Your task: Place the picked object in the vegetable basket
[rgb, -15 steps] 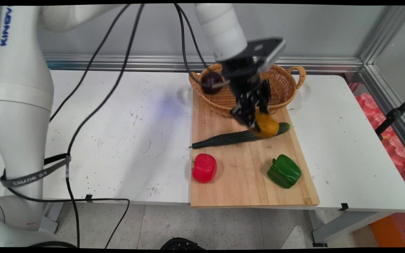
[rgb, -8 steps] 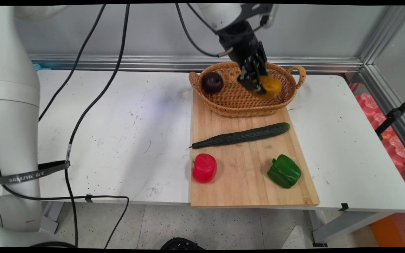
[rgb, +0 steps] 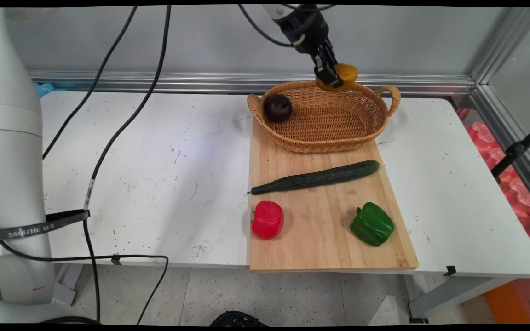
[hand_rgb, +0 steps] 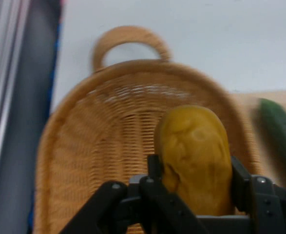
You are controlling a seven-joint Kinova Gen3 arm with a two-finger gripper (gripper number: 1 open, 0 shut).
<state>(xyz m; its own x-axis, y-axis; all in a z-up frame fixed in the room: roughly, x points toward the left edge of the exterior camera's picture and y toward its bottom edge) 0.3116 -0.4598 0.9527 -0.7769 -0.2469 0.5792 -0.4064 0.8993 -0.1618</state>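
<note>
My gripper (rgb: 334, 78) hangs high over the back rim of the wicker basket (rgb: 375, 124), shut on a yellow-orange mango (rgb: 345, 73). In the hand view the mango (hand_rgb: 194, 156) sits between the two black fingers (hand_rgb: 240, 183), with the basket (hand_rgb: 84, 146) spread out below it. A dark purple round fruit (rgb: 278, 107) lies in the basket's left end. The basket rests on the far end of a wooden cutting board (rgb: 320, 248).
On the board lie a long cucumber (rgb: 315, 177), a red bell pepper (rgb: 267, 219) and a green bell pepper (rgb: 371, 224). Black cables (rgb: 108, 138) hang over the left of the white table (rgb: 154, 161). A metal rail runs along the wall behind.
The gripper has carried the mango up from beside the cucumber on the board, over the basket, and now holds it higher and farther back above the basket's rear rim.
</note>
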